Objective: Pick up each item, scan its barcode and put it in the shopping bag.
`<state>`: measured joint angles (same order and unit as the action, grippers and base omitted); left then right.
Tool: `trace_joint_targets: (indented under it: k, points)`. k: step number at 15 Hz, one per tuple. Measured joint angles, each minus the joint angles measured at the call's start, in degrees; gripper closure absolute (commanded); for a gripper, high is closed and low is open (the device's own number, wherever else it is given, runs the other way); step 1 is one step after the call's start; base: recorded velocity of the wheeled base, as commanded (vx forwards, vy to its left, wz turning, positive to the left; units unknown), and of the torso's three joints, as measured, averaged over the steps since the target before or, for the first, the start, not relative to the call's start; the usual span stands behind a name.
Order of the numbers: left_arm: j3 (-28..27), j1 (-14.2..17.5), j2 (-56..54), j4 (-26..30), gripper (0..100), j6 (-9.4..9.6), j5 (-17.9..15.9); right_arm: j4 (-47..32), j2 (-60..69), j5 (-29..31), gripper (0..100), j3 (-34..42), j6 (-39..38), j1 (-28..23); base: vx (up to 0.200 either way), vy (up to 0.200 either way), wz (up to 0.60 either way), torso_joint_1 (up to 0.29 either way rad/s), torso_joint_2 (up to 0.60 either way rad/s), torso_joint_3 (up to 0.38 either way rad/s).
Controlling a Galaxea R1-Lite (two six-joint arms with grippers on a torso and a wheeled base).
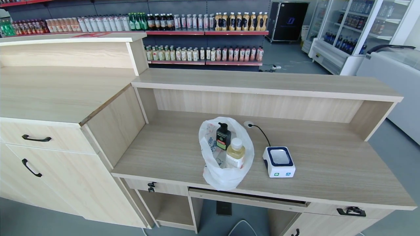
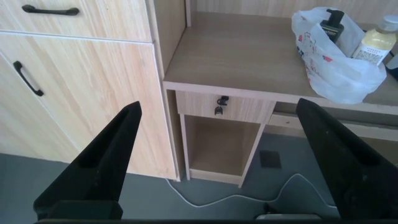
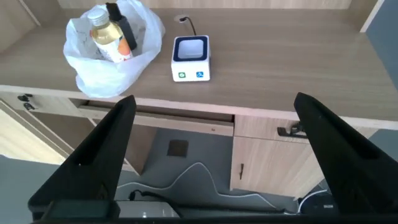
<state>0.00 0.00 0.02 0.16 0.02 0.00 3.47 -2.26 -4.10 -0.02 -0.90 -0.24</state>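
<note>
1. Both hands are held in front of the counter [image 1: 328, 157], above the level of its top. The left hand [image 2: 219, 103] is released and empty, its fingers spread wide. The right hand [image 3: 215, 97] is spread wide and empty too.
2. The shopping bag [image 1: 226, 178] stands at the front of the counter, and its lower bulge reaches over the front edge. Inside it a black pump bottle [image 1: 223, 136] and a yellow bottle [image 1: 235, 153] stand upright. A nudge from a reaching hand could tip the whole bag toward the floor.
3. A hand reaching in too low could hit the counter's front edge or the pull-out tray [image 1: 246, 196] under it. The arms would probably need to stay above the top when reaching in.
4. The scanner [image 1: 278, 161] sits just beside the bag, on the robot's right. Its cable [image 1: 262, 132] runs back to a hole in the counter. A right-arm reach toward the bag could bump the scanner or snag the cable.
5. The bag looks thin and slack, and its mouth is open. Pulling on one side alone would likely make the bottles lean and spill out. The pump head could also catch on the film.
6. With both bottles inside the bag, the packing looks finished or nearly so. Whether each was scanned cannot be told, so an unscanned item may go unnoticed.
</note>
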Motion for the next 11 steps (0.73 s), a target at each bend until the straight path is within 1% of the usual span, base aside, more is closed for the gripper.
trace_joint_targets:
  k: [11]
  points:
    - [0.00,0.00,0.00,0.00,0,-0.02,0.00,0.00,2.47,0.07,0,0.02,-0.02,0.15,0.000,0.000,0.00,0.000,0.00,0.000]
